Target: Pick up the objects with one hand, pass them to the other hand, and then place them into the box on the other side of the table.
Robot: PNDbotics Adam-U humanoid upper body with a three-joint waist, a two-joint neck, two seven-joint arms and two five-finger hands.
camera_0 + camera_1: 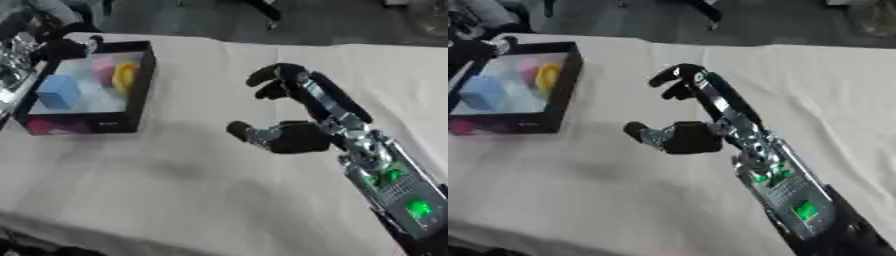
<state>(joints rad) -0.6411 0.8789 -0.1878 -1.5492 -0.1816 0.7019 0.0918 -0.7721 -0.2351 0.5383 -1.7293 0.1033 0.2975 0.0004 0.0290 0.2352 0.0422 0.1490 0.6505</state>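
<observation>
A black open box [140,95] stands at the table's left side. Inside it lie a light blue block [59,91], a pink object [104,69] and a yellow object [126,76]. My right hand [302,136] hovers over the middle of the table, right of the box and apart from it. It is open, thumb spread from the fingers, and it holds nothing. My left hand [63,48] shows as a dark shape at the box's far left corner, with silver arm parts [16,62] beside it.
A cream cloth covers the table [175,190]. The table's far edge runs along the top, with dark floor and chair legs [262,12] behind it. The near edge lies at the lower left.
</observation>
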